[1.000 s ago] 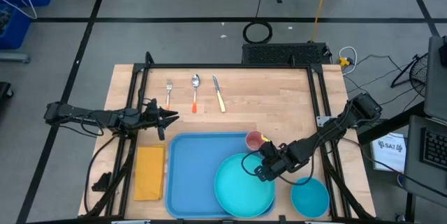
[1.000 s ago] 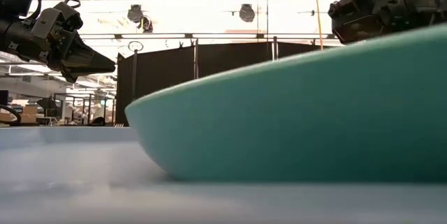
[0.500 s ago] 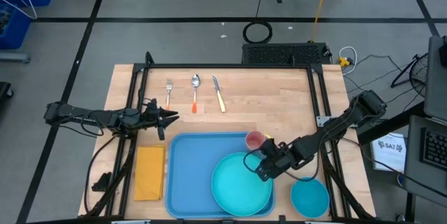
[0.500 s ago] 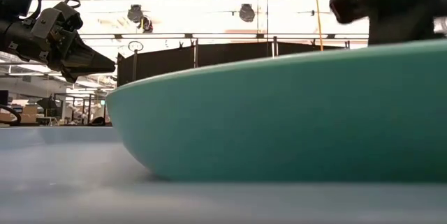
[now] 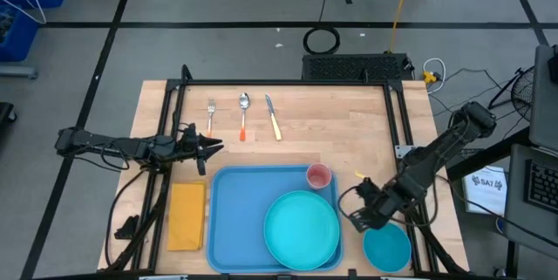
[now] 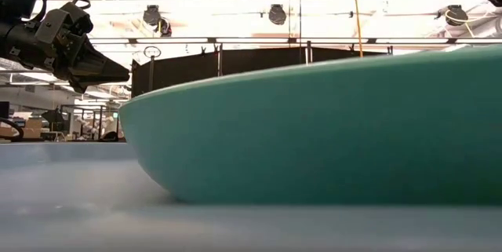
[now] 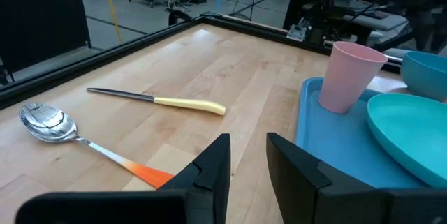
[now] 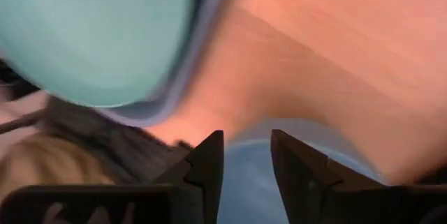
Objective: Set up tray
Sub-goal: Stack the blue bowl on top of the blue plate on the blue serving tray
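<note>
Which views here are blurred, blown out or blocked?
Right wrist view: smeared with blur, though the tray rim stays readable. Low view: the plate blocks part of the frame and the bright ceiling lights are blown out. High and left wrist views: sharp.

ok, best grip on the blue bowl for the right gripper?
Probably pinch the bowl's rim, coming from above: it sits upright and open, off the tray, beside the plate. Take the rim section facing the right gripper, which hovers there with fingers slightly apart.

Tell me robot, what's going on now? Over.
Right gripper empty, jaws open, off the tray beside blue bowl. Left gripper waiting near cutlery. Plate and pink cup on tray. Nothing blocking.
</note>
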You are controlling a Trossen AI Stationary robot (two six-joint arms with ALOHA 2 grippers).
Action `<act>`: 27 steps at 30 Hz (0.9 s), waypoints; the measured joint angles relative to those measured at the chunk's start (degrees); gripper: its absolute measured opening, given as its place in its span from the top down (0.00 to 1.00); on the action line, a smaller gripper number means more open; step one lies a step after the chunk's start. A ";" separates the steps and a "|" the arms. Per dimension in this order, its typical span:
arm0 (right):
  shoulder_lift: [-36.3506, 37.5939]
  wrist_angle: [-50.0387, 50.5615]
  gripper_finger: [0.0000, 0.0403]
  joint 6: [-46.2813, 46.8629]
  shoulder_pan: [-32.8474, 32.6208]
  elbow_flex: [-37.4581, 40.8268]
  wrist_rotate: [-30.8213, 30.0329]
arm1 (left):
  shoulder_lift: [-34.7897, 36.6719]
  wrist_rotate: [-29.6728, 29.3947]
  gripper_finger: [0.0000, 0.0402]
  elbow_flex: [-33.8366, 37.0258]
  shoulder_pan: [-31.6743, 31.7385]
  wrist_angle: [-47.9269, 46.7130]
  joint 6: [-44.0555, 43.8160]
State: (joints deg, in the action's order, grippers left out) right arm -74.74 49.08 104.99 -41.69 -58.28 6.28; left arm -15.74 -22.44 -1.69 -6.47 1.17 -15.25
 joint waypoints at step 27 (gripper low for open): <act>-0.24 -26.24 0.85 17.05 -13.07 13.05 0.38 | -0.01 -0.02 0.76 -0.07 0.01 -0.59 0.44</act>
State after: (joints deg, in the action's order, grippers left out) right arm -74.98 22.84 122.04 -54.76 -45.23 6.66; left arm -15.74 -22.46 -1.76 -6.46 0.58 -14.80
